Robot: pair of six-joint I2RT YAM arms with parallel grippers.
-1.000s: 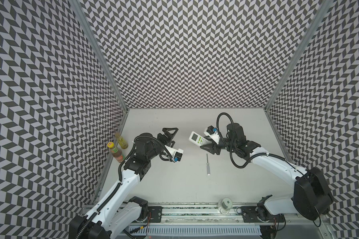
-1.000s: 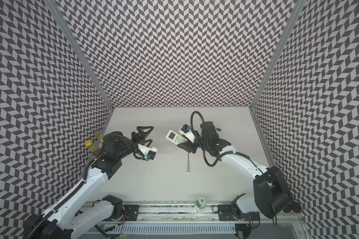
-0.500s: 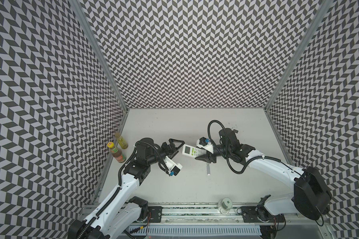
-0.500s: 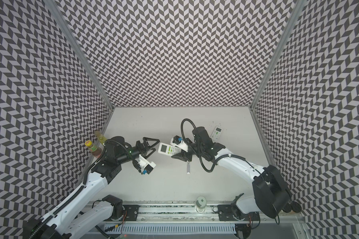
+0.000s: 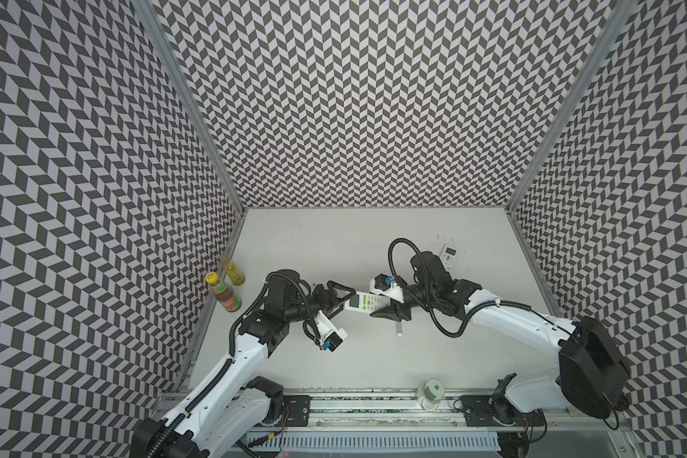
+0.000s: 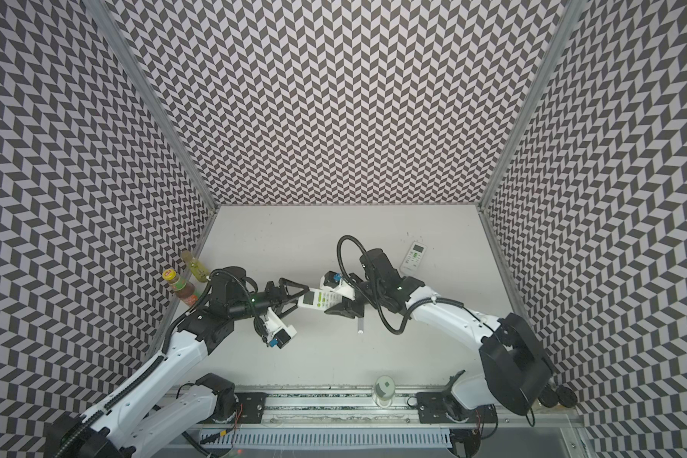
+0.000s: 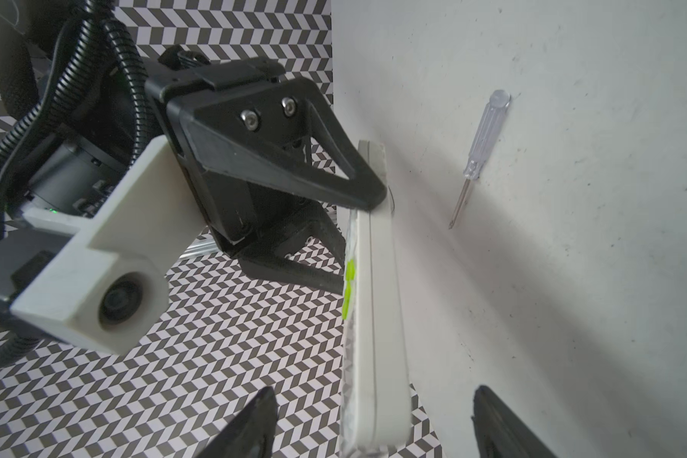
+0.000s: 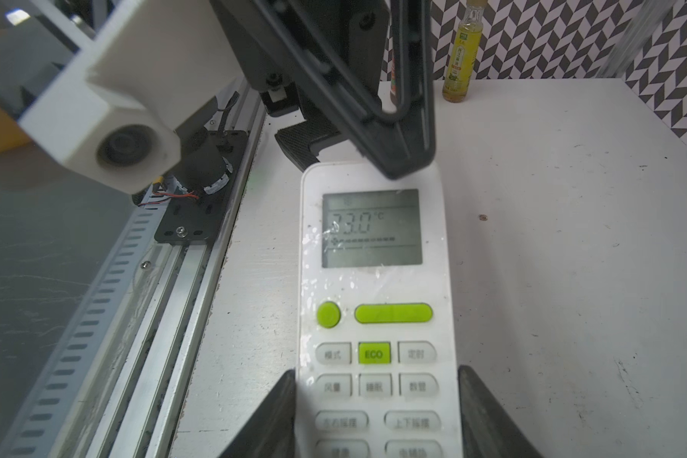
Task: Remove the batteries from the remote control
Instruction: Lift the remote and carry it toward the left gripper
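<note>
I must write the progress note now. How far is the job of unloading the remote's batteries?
Done: the remote is held in the air at its button end by the right claw. In hand: the left claw is open around its display end, not yet closed. To do: all the unloading; no battery is in sight, and the display shows a temperature, so the cells are probably inside.

A lab test cell: chevron-patterned walls (image 5: 373, 99) around a white tabletop (image 5: 334, 246).
</note>
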